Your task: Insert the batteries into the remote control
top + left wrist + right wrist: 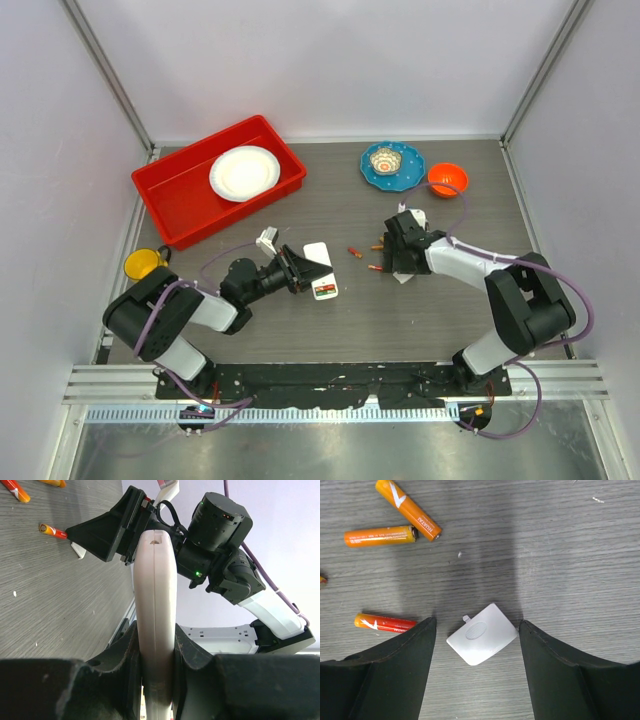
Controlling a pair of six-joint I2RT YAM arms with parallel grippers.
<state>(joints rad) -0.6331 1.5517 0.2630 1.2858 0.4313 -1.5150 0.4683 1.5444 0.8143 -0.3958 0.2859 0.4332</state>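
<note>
remote control [155, 595]: white handset, held edge-on, one end aimed at the back of the table. This looks like a way of offering it up for the cover (the battery bay shows in the top external view).
left gripper [156, 642]: clamped tight on the remote control's middle, a pad on each flat face. This reads as a steadying hold.
batteries [380, 536]: four seen, orange and red-orange, loose on the table [420, 330] just beyond the remote control. Two more can be seen loaded.
battery cover [481, 641]: small white lid with a tab, flat on the table, farther from the remote control than the batteries. As it is off, the bay is open.
right gripper [477, 624]: jaws wide, low over the battery cover with a finger on either side, touching neither edge and holding nothing.
step judged: late. The cover is set aside and picking it up comes next.
red tray [170, 200]: carries a white plate [244, 172], behind the remote control and well apart.
blue plate [405, 175], orange bowl [447, 179]: far beyond the remote control, past the batteries.
</note>
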